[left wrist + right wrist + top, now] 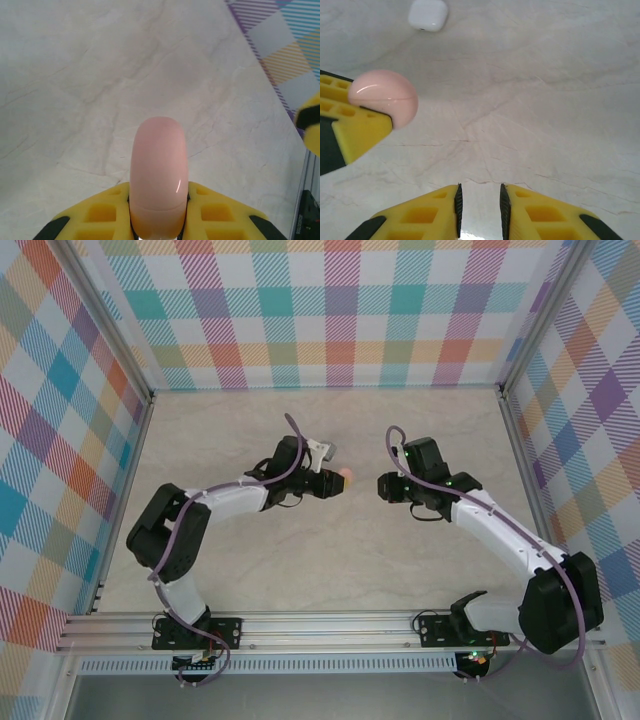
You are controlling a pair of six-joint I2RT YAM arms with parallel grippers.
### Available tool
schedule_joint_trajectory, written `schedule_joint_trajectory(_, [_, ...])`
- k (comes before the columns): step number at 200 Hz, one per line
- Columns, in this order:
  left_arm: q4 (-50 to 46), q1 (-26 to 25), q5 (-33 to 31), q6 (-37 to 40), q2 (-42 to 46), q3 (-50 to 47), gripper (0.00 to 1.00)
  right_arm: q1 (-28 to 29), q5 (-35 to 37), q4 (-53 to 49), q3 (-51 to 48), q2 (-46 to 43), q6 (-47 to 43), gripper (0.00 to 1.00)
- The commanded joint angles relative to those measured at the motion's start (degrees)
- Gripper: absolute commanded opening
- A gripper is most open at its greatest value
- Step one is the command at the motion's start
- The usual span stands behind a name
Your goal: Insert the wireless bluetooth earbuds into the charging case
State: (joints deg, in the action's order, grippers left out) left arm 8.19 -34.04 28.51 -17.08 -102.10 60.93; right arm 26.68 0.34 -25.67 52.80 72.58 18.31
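My left gripper (335,480) is shut on a salmon-pink rounded disc (159,170), which sticks out edge-on past its yellow fingers (100,215) above the table. The same pink disc (382,97) appears in the right wrist view, held by the left fingers (355,130). The white charging case (427,14) lies on the table beyond it, lid closed. My right gripper (383,485) faces the left one from a short way off. Its jaws (479,200) stand open a little, with bare table between them. The earbuds are out of view.
The marble-patterned table (330,560) is walled by plaid panels (340,310) on three sides. An aluminium rail (330,625) runs along the near edge by the arm bases. A yellow and black tip of the right gripper (312,122) shows at the right edge of the left wrist view.
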Motion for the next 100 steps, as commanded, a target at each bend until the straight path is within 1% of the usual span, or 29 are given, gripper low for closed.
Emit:
schedule_joint_trajectory(1, [-10.1, 1.3, -1.2, -4.6, -3.4, 3.5, 0.09, 0.0, 2.6, -1.9, 1.3, 0.5, 1.2, 0.30])
schedule_joint_trajectory(37, [-11.5, 3.1, -1.5, -6.8, -6.2, 4.1, 0.11, 0.1, 2.7, -2.5, 1.5, 0.7, 1.1, 0.31])
schedule_joint_trajectory(63, [-15.1, 3.4, -1.6, -7.8, -8.7, 6.0, 0.12, 0.0, 3.2, -2.8, 1.8, 1.1, 1.2, 0.31])
schedule_joint_trajectory(82, [-15.9, 3.5, -1.8, -8.4, -9.6, 6.4, 0.12, 0.0, 3.3, -2.8, 1.9, 1.4, 1.3, 0.32])
schedule_joint_trajectory(90, [-16.1, 3.5, -2.1, -8.6, -9.9, 6.4, 0.13, 0.1, 3.4, -3.0, 2.0, 1.5, 1.2, 0.32])
schedule_joint_trajectory(100, [-16.5, 3.7, -2.4, -8.6, -10.2, 6.5, 0.19, 0.0, 3.7, -3.3, 2.1, 1.7, 1.2, 0.33])
